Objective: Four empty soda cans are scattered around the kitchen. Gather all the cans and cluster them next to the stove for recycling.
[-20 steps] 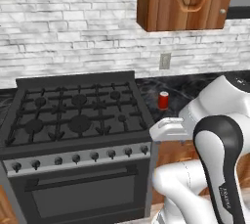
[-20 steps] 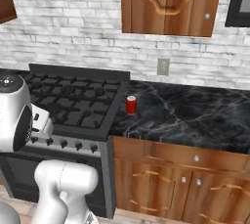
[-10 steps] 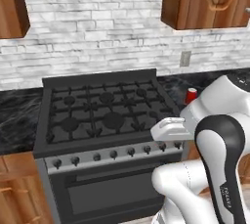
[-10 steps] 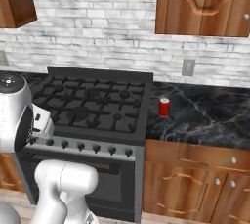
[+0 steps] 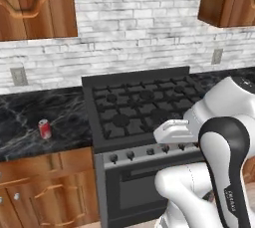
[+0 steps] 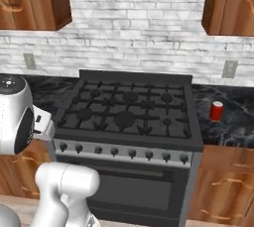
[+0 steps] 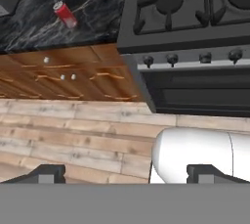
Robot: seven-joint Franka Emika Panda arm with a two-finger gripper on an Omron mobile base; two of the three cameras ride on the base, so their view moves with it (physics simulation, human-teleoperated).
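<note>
The claw (image 7: 126, 173) hangs high over the wood floor (image 7: 73, 135) in front of the stove (image 7: 195, 47), its jaws spread wide and holding nothing. One can (image 7: 65, 14) stands upright on the black counter (image 7: 93, 8) left of the stove, well apart from the claw, up and to the left in the hand view. Another can (image 6: 216, 111) stands on the counter just right of the stove.
</note>
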